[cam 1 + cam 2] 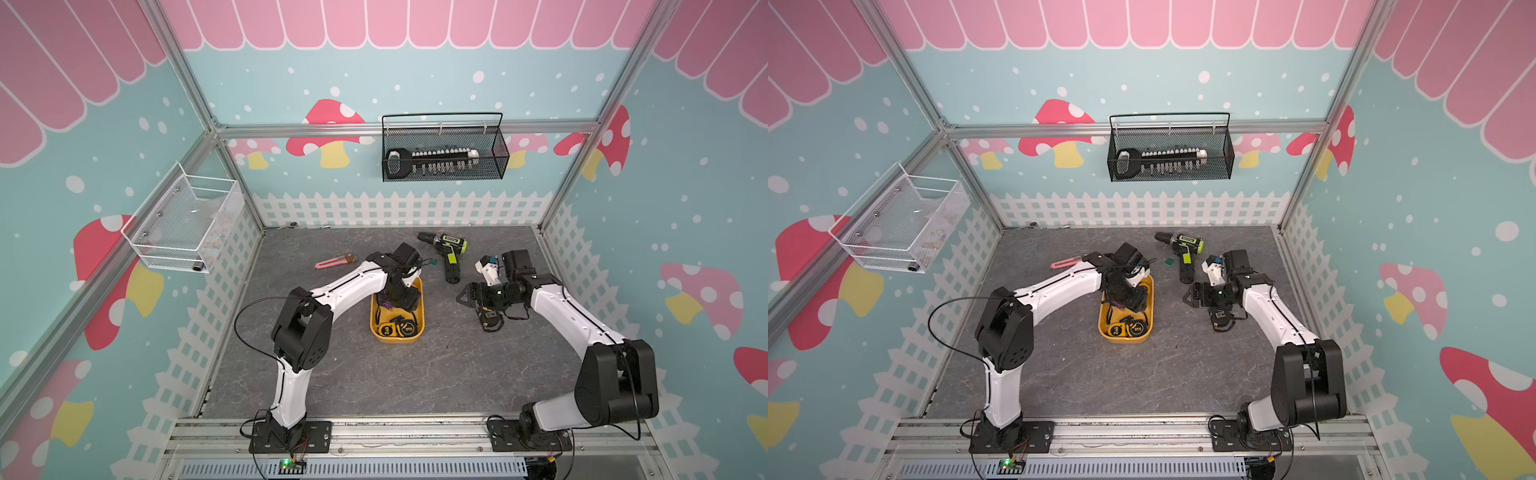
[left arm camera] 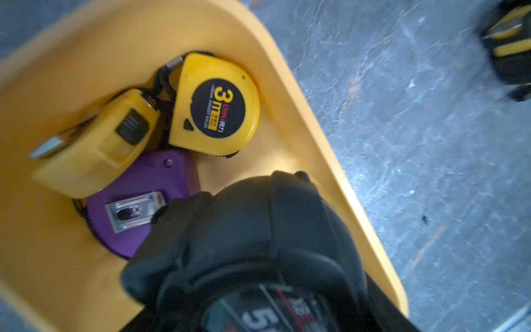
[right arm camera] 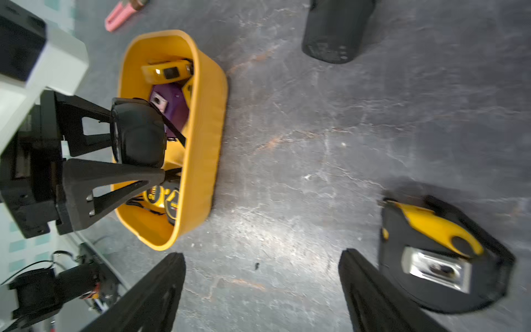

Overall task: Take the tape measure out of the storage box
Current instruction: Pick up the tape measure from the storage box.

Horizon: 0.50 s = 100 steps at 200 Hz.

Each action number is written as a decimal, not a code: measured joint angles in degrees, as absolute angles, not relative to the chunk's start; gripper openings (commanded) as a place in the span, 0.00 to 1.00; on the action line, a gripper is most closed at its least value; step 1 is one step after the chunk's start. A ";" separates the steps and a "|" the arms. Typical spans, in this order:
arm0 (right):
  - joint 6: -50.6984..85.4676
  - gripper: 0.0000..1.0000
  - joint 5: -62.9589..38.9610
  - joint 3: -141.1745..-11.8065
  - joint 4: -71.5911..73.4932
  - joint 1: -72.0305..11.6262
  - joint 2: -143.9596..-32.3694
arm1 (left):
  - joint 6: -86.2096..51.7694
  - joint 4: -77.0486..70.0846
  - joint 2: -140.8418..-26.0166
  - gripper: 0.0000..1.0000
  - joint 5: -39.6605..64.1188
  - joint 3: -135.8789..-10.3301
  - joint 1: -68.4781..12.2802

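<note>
The yellow-orange storage box [image 1: 420, 320] sits mid-table, between the arms. My left gripper [image 3: 140, 140] reaches into it and is shut on a black tape measure [image 2: 258, 244], one finger on each side of the case, which hangs low inside the box. Under it lie a purple tape measure [image 2: 143, 195] and two yellow ones [image 2: 215, 106] [image 2: 97, 143]. My right gripper [image 3: 261, 258] is open and empty over bare table right of the box. A black-and-yellow tape measure [image 3: 439, 253] lies on the table beside one finger.
A cordless drill [image 1: 446, 249] lies behind the box. A pink utility knife [image 1: 332, 262] lies at the back left. A black wire basket [image 1: 444, 153] hangs on the back wall and a white mesh basket [image 1: 183, 224] on the left wall.
</note>
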<state>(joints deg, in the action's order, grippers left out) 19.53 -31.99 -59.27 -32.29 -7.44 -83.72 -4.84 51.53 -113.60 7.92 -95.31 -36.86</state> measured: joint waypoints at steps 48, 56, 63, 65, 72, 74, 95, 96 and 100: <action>29.98 0.83 -42.61 -61.41 -21.32 -14.17 -88.60 | -3.33 51.05 -108.84 0.43 12.49 -94.74 -36.56; 31.20 0.83 -43.70 -62.67 -20.38 -15.40 -90.17 | -2.94 51.05 -108.79 0.43 13.19 -94.50 -36.56; 32.29 0.82 -44.60 -63.86 -19.51 -16.51 -91.66 | -2.63 51.03 -108.79 0.43 13.80 -94.28 -36.56; 32.53 0.82 -44.69 -64.05 -19.33 -16.71 -91.90 | -2.52 51.03 -108.79 0.42 13.96 -94.17 -36.56; 33.65 0.82 -45.39 -64.90 -18.33 -17.67 -93.23 | -2.26 51.11 -108.79 0.43 14.48 -93.93 -36.56; 33.98 0.82 -45.67 -65.04 -17.98 -17.93 -93.58 | -2.22 51.11 -108.77 0.43 14.66 -93.84 -36.56; 37.69 0.80 -47.29 -65.32 -14.61 -19.62 -95.92 | -1.26 51.20 -108.42 0.43 15.92 -93.21 -36.56; 37.80 0.80 -47.31 -65.32 -14.48 -19.64 -96.01 | -1.21 51.22 -108.40 0.43 15.99 -93.19 -36.56; 38.63 0.79 -47.66 -65.28 -13.76 -19.77 -96.33 | -1.17 51.22 -108.27 0.43 16.16 -93.14 -36.56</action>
